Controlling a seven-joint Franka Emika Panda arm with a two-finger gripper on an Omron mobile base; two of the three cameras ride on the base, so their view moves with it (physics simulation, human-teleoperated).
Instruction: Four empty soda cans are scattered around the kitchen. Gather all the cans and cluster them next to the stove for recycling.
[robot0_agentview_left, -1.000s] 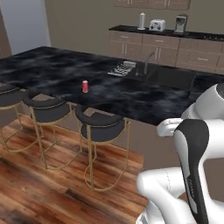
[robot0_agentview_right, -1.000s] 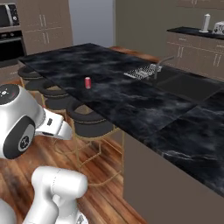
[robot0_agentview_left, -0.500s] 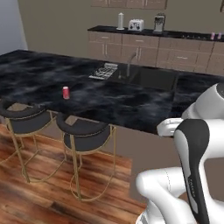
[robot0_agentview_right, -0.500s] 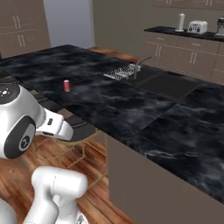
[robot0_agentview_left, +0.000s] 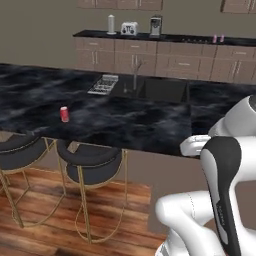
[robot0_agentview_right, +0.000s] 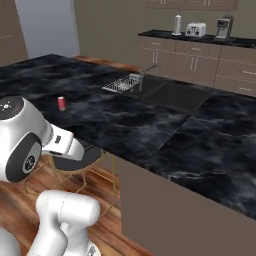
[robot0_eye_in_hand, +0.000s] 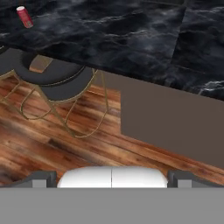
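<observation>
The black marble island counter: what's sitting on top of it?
On the black marble island counter stand a small red soda can near the front edge, a metal dish rack and a sunken sink with a faucet. The sink basin's inside is too dark to make out.

One red soda can stands on the near counter; two more cans (small, pinkish) sit far right. Two stools stand below, one toaster far back.
</observation>
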